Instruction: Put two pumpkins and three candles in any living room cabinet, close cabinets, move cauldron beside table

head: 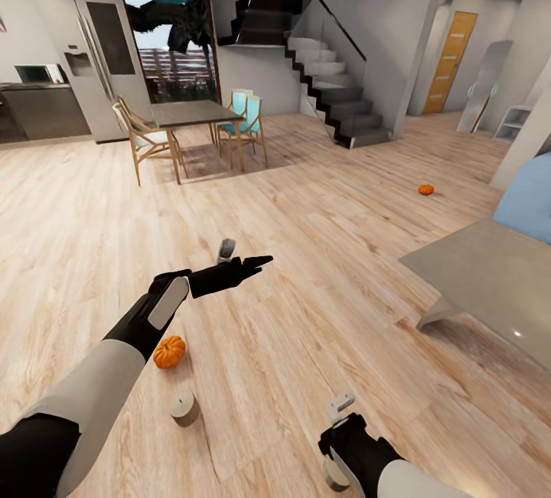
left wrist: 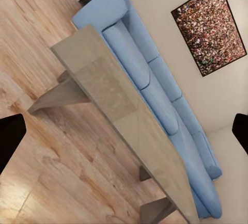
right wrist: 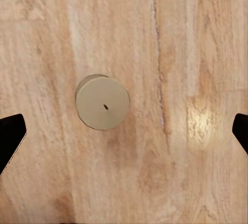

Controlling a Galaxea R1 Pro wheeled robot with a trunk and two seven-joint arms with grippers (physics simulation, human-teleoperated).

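Note:
Two pale cylindrical candles stand on the wood floor: one (head: 226, 251) beside my left forearm and one (head: 333, 475) partly hidden under my right gripper (head: 344, 437). That last candle (right wrist: 103, 101) lies straight below my right gripper (right wrist: 124, 131), which is open above it, fingers wide apart. An orange pumpkin (head: 169, 351) sits beside my left wrist; the other pumpkin (head: 425, 189) is far off on the floor. My left gripper (left wrist: 124, 133) is open and empty, facing the grey table (left wrist: 111, 92). The cabinet and cauldron are out of view.
The grey table (head: 490, 268) stands at the right with the blue sofa (head: 528, 200) behind it. A dining table with chairs (head: 191, 112), a fridge (head: 99, 54) and stairs (head: 329, 77) lie farther back. Open floor spreads ahead.

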